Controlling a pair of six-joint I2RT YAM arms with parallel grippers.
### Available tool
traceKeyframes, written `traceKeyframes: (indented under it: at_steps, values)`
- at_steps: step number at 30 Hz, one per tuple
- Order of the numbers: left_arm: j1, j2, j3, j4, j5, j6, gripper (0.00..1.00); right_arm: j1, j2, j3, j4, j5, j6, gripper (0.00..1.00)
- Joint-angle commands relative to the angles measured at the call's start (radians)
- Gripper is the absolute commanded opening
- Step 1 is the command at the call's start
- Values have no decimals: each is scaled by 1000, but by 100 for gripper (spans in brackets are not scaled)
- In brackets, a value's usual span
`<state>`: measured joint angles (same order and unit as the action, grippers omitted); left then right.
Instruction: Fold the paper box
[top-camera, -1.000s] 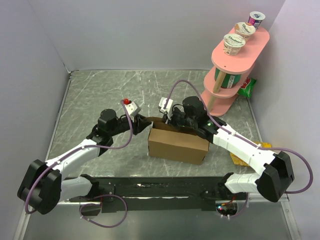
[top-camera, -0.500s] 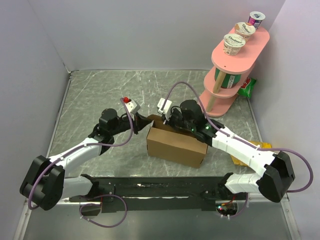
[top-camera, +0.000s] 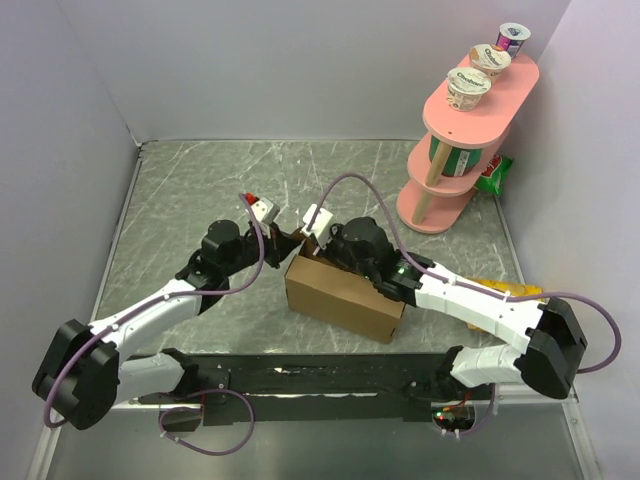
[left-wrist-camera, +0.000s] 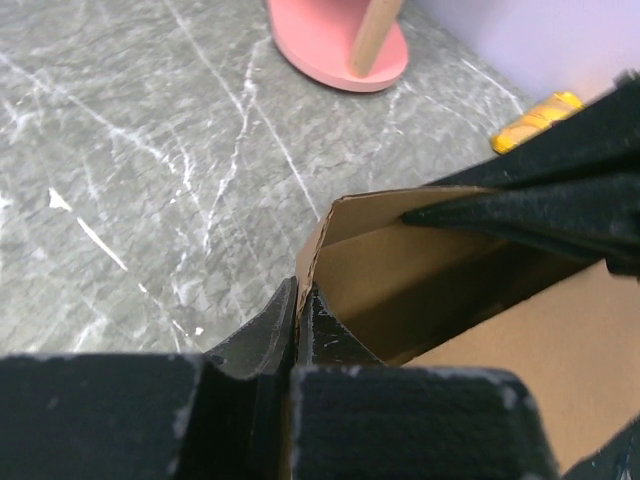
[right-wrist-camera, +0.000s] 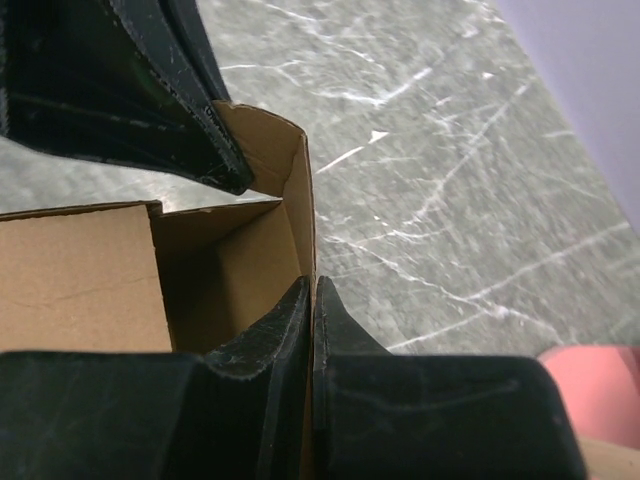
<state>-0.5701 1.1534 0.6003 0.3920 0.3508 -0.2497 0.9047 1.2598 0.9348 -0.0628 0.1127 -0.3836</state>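
Observation:
The paper box (top-camera: 340, 295) is plain brown cardboard, partly formed, lying at the table's middle with its far left corner raised. My left gripper (top-camera: 287, 240) is shut on the box's upright wall at that corner; in the left wrist view the fingers (left-wrist-camera: 297, 300) pinch the thin wall of the box (left-wrist-camera: 400, 270). My right gripper (top-camera: 312, 245) is shut on the adjoining wall; in the right wrist view it (right-wrist-camera: 311, 295) clamps the box edge (right-wrist-camera: 290, 180). The two grippers meet at the same corner.
A pink tiered stand (top-camera: 460, 150) with yogurt cups (top-camera: 468, 88) stands at the back right. A green packet (top-camera: 492, 172) lies beside it and a yellow packet (top-camera: 510, 290) by the right arm. Pale walls close in the table.
Both grippers have moved only slightly with the box. The box has turned, its near right corner swinging toward the table's front.

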Motion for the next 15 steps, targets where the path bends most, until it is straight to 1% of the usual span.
traceKeyframes:
  at_steps: [1,7,9,10,11,13,14,15]
  values:
    - [-48,-41,59,-45,-53,-65,1,54,59,-18,26,119,40,8]
    - [-85,-64,61,-68,-104,-63,1,79,75,-17,46,183,52,8]
    - [-85,-72,69,-105,-125,-62,1,77,67,-22,50,205,63,15]
    - [-85,-78,70,-117,-178,-66,1,79,63,-21,49,228,66,25]
    - [-85,-92,70,-143,-200,-80,1,77,43,-19,46,234,69,46]
    - [-85,-110,61,-160,-231,-88,1,79,17,-17,21,237,78,61]
    - [-85,-130,52,-162,-227,-88,1,80,-12,-13,8,242,83,71]
    - [-85,-142,27,-142,-210,-82,1,79,-28,-7,-9,243,109,75]
